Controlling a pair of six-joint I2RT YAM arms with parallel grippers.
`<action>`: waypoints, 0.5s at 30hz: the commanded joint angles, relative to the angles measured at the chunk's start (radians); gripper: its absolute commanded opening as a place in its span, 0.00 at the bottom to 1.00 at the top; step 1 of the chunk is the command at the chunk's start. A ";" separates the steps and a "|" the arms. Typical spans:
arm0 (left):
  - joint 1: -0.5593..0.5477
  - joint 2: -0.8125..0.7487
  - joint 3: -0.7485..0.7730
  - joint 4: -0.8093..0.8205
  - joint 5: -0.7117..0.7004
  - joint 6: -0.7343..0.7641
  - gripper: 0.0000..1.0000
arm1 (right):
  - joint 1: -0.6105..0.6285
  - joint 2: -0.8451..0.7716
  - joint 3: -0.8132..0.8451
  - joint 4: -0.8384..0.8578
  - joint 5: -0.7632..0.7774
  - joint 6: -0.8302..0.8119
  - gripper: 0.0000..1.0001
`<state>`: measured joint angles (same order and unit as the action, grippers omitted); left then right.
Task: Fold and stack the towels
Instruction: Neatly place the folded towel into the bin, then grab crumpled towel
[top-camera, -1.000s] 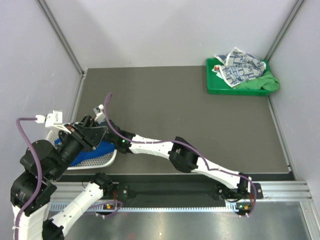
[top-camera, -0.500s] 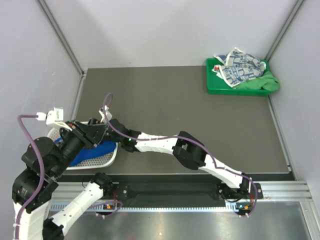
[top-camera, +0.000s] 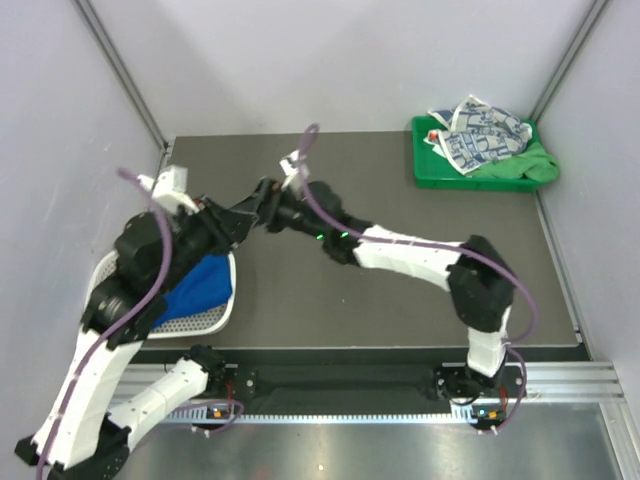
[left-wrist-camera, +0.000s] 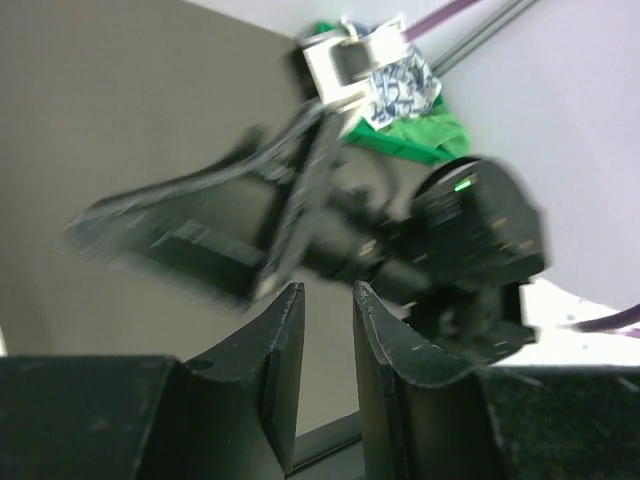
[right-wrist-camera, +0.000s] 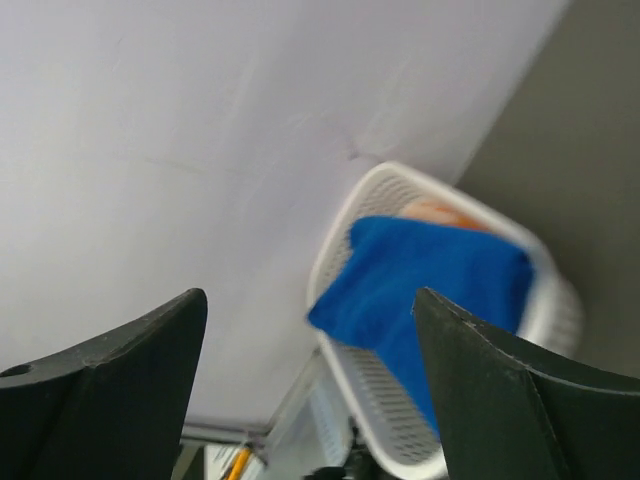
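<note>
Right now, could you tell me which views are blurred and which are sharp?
Top external: sharp except for the motion-blurred arms, evenly lit. Left wrist: the right arm is motion-smeared, the left gripper crisp. Right wrist: blue towel and mesh basket slightly soft.

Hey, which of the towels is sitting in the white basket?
The plain blue towel, at the left. The white printed towel and the green towel lie piled in the green tray at the far right.
</note>
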<state>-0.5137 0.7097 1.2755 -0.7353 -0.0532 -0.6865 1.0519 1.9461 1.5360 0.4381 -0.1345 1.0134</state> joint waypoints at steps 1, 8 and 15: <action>-0.003 0.115 -0.051 0.193 0.085 0.008 0.31 | -0.160 -0.169 -0.150 -0.051 0.016 -0.093 0.84; -0.006 0.318 -0.152 0.367 0.127 0.016 0.31 | -0.611 -0.294 -0.111 -0.516 0.127 -0.381 0.93; -0.008 0.549 -0.162 0.441 0.167 0.031 0.31 | -0.952 0.055 0.316 -0.784 0.203 -0.580 0.82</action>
<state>-0.5182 1.2045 1.0908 -0.4103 0.0765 -0.6792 0.1875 1.8153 1.6226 -0.1650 0.0109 0.5888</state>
